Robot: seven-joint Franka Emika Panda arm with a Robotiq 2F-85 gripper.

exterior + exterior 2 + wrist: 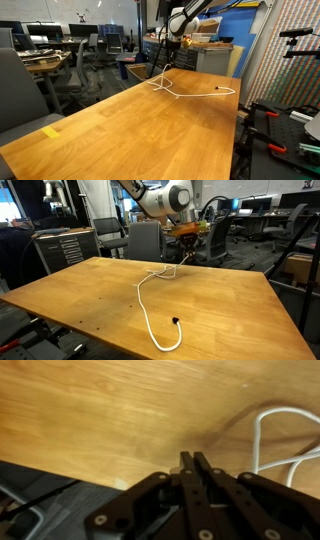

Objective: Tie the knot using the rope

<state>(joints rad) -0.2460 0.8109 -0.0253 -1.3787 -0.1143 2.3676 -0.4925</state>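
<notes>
While hovering over one end of the table (80, 290), clamping the gripper (193, 460) tight on a raised strand of the rope (141, 300), leaving the rest curling flat across the table.

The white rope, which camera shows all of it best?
An exterior view shows the long thin white rope nearly whole, curling to a dark tip. In an exterior view farther off it looks small. The wrist view catches only one blurry loop.

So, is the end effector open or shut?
Shut: wrist view shows the end effector with fingers meeting; the rope runs up to it.
</notes>
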